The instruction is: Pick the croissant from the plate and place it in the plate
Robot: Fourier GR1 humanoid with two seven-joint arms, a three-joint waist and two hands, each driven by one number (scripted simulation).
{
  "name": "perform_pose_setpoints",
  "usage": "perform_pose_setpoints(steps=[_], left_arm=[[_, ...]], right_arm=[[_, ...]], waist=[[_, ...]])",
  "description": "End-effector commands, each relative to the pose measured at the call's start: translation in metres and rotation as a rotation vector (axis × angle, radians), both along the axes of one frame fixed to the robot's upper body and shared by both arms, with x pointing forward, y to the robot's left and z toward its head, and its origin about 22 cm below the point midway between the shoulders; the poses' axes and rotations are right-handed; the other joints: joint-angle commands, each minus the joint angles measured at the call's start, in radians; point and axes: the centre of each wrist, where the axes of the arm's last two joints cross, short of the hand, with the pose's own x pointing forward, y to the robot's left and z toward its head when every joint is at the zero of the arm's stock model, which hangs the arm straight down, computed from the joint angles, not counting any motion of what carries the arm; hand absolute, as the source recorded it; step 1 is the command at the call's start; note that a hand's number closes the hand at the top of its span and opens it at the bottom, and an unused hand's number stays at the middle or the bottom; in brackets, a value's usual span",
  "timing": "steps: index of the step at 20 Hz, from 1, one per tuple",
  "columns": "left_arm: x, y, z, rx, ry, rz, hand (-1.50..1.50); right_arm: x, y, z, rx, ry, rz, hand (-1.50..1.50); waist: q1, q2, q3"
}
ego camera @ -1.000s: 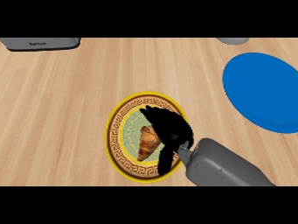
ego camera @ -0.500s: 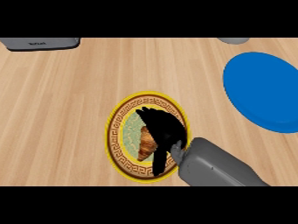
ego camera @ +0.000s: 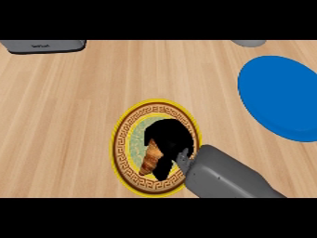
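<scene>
Croissant (ego camera: 148, 163) is lying on the yellow patterned plate (ego camera: 128, 139), long axis running toward the right hand (ego camera: 166, 138), whose fingers are curling over it; blue plate (ego camera: 284, 95) is waiting up-right.

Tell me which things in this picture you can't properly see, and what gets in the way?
- Croissant, head view: the right hand covers most of it; only a brown strip shows.
- Middle of the yellow plate: hidden under that hand.
- Dark grey box and small grey object: cut off by the top edge.
- Blue plate: right rim cut off by the picture's edge.
- Left hand: not in view.
</scene>
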Motion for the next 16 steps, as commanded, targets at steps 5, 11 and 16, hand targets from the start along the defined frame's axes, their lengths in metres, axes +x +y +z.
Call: perform_pose_setpoints(steps=[5,11,16], left_arm=[[0.091,0.010,0.042,0.108,-0.463,-0.147,0.00],[0.083,0.008,0.038,0.096,-0.451,-0.133,0.00],[0.077,0.008,0.039,0.104,-0.456,-0.112,0.00]], right_arm=[[0.005,0.002,0.003,-0.036,-0.106,0.027,1.50],[0.045,-0.050,0.015,0.021,-0.219,-0.192,1.50],[0.072,-0.096,0.040,0.018,-0.399,-0.324,1.50]], waist=[[-0.035,-0.005,0.004],[-0.056,-0.002,0.006],[-0.072,-0.009,0.007]])
